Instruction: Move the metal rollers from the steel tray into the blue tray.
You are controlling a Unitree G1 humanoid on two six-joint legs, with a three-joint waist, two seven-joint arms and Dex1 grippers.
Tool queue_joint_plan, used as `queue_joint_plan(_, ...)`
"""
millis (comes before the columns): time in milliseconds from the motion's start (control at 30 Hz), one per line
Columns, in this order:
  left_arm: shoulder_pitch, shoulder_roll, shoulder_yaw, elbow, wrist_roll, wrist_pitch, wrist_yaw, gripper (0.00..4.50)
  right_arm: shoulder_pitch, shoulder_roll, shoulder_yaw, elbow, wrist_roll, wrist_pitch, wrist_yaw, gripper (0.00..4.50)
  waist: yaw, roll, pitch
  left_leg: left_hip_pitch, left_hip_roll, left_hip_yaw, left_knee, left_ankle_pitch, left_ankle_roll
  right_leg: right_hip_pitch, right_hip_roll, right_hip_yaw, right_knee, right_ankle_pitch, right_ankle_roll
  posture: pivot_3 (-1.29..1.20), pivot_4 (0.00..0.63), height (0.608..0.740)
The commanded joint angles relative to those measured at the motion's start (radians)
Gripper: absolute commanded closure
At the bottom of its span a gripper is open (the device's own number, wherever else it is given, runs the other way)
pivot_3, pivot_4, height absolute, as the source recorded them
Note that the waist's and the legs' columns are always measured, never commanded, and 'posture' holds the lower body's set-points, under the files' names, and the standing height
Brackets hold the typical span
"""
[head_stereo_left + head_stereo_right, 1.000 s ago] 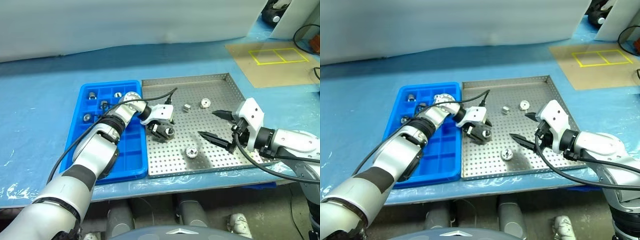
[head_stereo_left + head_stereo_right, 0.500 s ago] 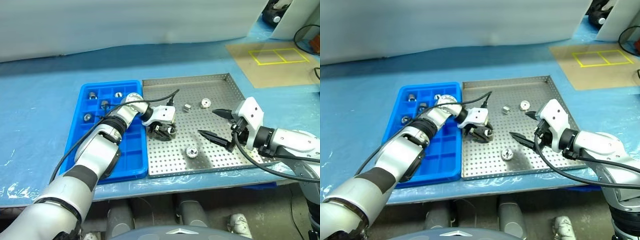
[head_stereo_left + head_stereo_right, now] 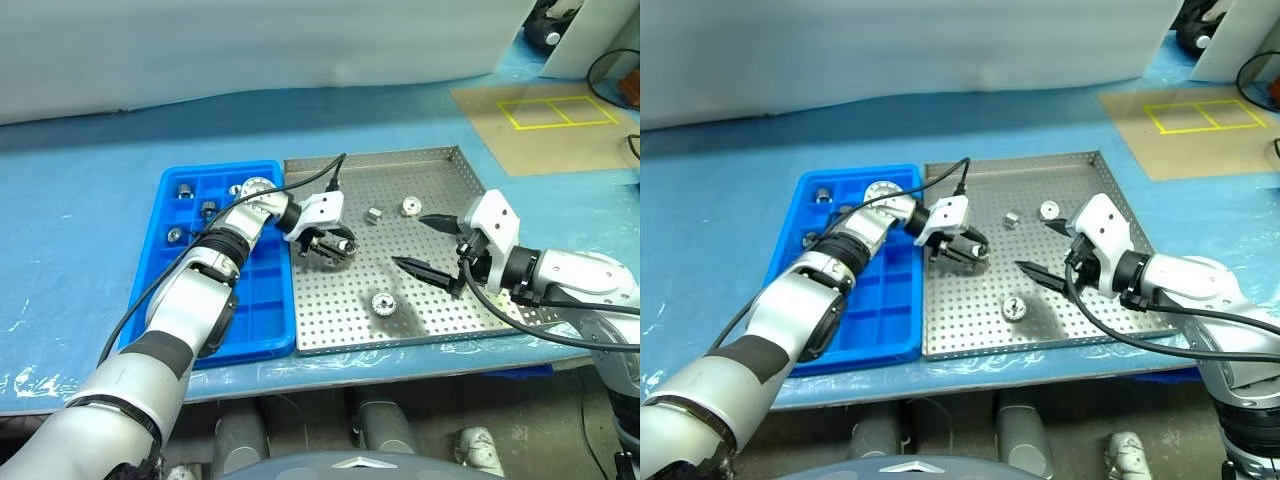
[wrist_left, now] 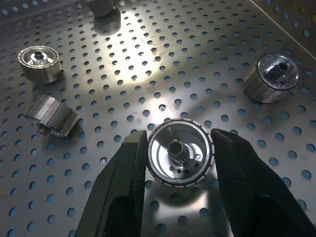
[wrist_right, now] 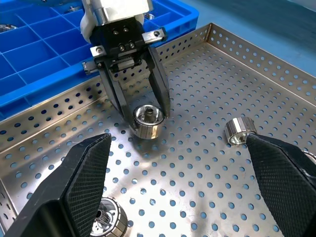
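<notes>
Landmark: the steel tray (image 3: pixel 452 322), a square perforated tray with a low rim, sits on the blue-covered table (image 3: pixel 90 200).
Blue tray: the blue tray (image 3: pixel 268 338) lies just beside the steel tray, against the rim on the robot's left side.
Rollers in the blue tray: several metal rollers, among them one (image 3: pixel 185 190), sit in the compartments at the end of the blue tray farthest from the robot.
Left gripper: the left gripper (image 3: pixel 338 248) reaches in over the steel tray's rim from the blue-tray side, and its two black fingers (image 4: pixel 118 190) clamp the sides of one roller.
Held roller: the gripped roller (image 4: pixel 179 154) has its ribbed side against both fingers and its dark central hole facing the wrist camera; in the right wrist view it hangs just above the tray's perforated floor with a shadow beneath it.
Right gripper: the right gripper (image 3: pixel 428 244) hovers over the steel tray's right half, its pointed fingers spread wide with nothing between them.
Loose rollers on the steel tray: one roller (image 3: pixel 382 303) lies toward the near rim, roughly between the two grippers; another (image 3: pixel 410 206) lies toward the far rim; a third roller (image 3: pixel 374 213) lies on its side just beside that one.
Beyond the steel tray: a brown board with yellow taped rectangles (image 3: pixel 545 112) lies well apart, past the tray's far right corner.
</notes>
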Motion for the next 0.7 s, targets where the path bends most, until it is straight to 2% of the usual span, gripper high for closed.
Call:
queue_joint_plan(33, -0.011, 0.038, 0.058, -0.103, -0.066, 0.015, 0.004, 2.82, -0.052, -0.01, 0.028, 0.028, -0.02, -0.046, 0.022, 0.0, -0.001, 0.0, 0.0, 0.0, 0.0, 0.0, 0.0, 0.0, 0.0, 0.0, 0.0, 0.0, 0.0, 0.0, 0.0, -0.48, 0.15, 0.74)
queue_joint_plan(200, 0.05, 0.128, 0.094, -0.291, -0.121, 0.07, 0.003, 2.82, -0.109, 0.0, 0.08, 0.087, -0.037, -0.086, 0.051, 0.0, 0.003, 0.0, 0.0, 0.001, 0.001, 0.0, -0.001, 0.0, -0.001, 0.0, 0.0, -0.001, 0.0, 0.0, 0.0, -0.42, 0.15, 0.74)
queue_joint_plan(367, 0.237, 0.277, 0.174, -0.612, -0.242, 0.235, -0.01, 2.82, -0.167, 0.036, 0.145, 0.168, -0.064, -0.138, 0.08, 0.0, 0.004, 0.0, 0.0, 0.002, 0.002, 0.001, -0.005, 0.001, -0.002, 0.0, 0.001, -0.001, 0.0, 0.0, 0.0, -0.32, 0.15, 0.74)
queue_joint_plan(500, 0.41, 0.388, 0.295, -0.896, -0.366, 0.425, 0.074, 2.82, -0.25, 0.088, 0.223, 0.27, -0.099, -0.197, 0.133, 0.0, 0.022, 0.001, 0.001, 0.002, 0.006, 0.001, -0.007, 0.003, -0.005, -0.003, 0.002, -0.003, 0.001, 0.0, 0.0, -0.2, 0.15, 0.74)
queue_joint_plan(700, 0.595, 0.475, 0.383, -1.12, -0.407, 0.551, 0.216, 2.82, -0.377, 0.158, 0.308, 0.429, -0.15, -0.282, 0.228, 0.0, 0.068, 0.001, 0.001, 0.001, 0.007, 0.001, -0.01, 0.006, -0.01, -0.005, 0.003, -0.006, 0.003, 0.0, -0.001, -0.06, 0.15, 0.74)
